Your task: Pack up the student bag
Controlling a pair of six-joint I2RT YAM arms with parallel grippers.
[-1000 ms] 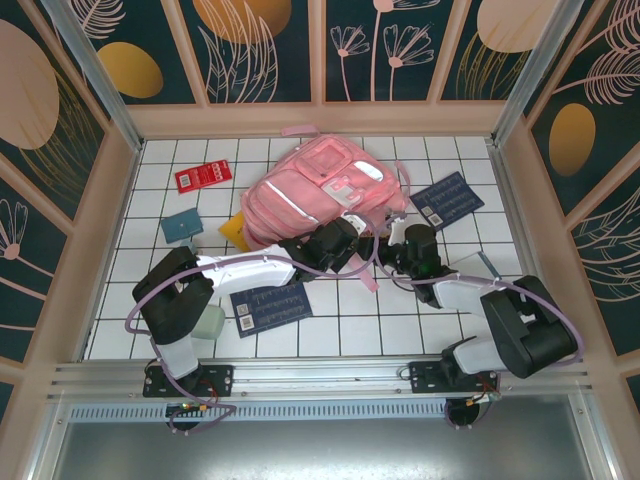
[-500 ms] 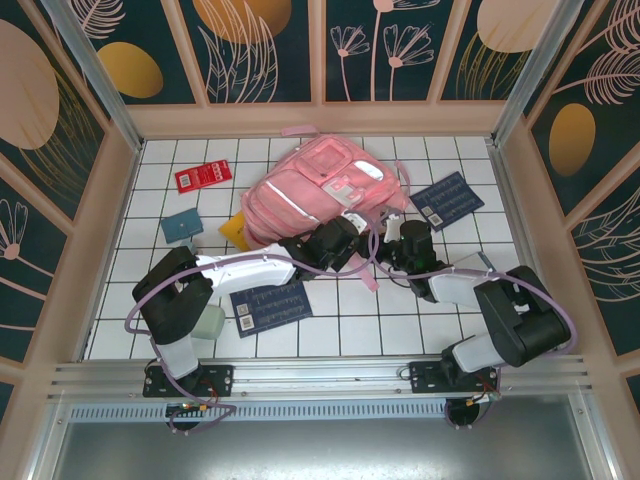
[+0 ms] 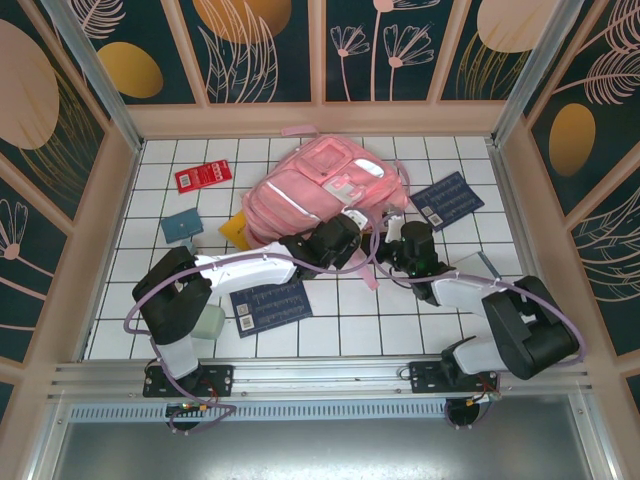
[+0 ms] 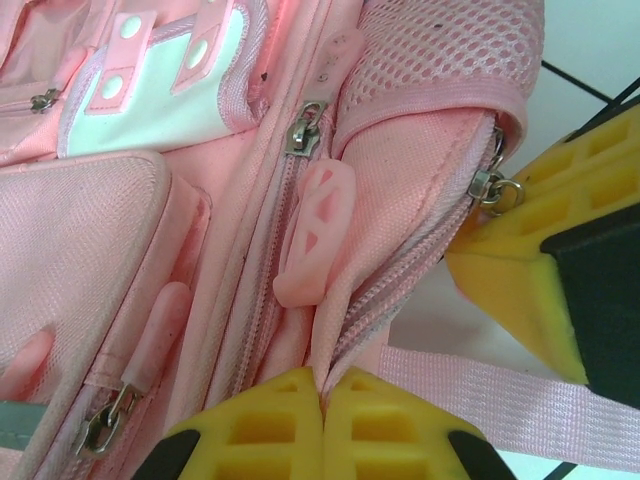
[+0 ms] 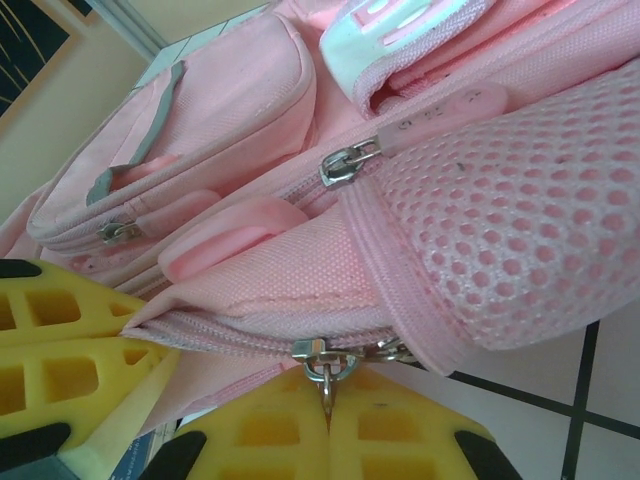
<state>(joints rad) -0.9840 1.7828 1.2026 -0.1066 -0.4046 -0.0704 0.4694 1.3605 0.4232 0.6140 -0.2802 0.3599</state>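
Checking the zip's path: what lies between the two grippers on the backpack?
A stretch of zipper on the student bag, from the left gripper to the zip pull the right gripper holds; the right wrist view shows it.

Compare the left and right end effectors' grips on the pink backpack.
The left end effector pinches a fold of fabric beside a zip on the student bag, while the right end effector pinches the metal zipper pull. The left one reaches in from the left side, the right one from the right. Both are shut, have yellow fingers, and work close together at the bag's near edge.
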